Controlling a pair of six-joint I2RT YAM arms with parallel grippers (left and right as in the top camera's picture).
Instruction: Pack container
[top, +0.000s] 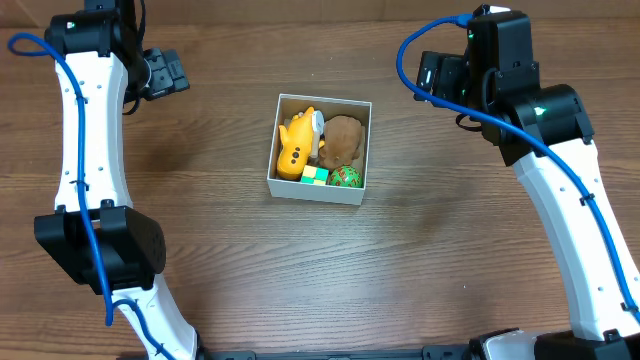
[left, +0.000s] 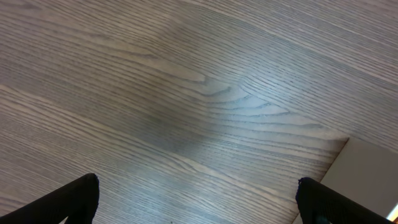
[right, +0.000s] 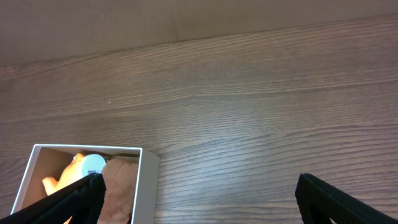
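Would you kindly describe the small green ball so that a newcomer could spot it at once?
Find the white-walled container in the middle of the wooden table. The green ball lies in its lower right corner in the overhead view, next to the green-and-yellow cube. It is the only round toy, mottled green with reddish flecks.

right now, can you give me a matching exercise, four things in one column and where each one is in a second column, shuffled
Things:
1 yellow toy
2 brown plush toy
3 green ball
4 right gripper

Places:
a near right corner of the container
b open, above the bare table
c left side of the container
d far right part of the container

Pairs: 1-c, 2-d, 3-a, 4-b
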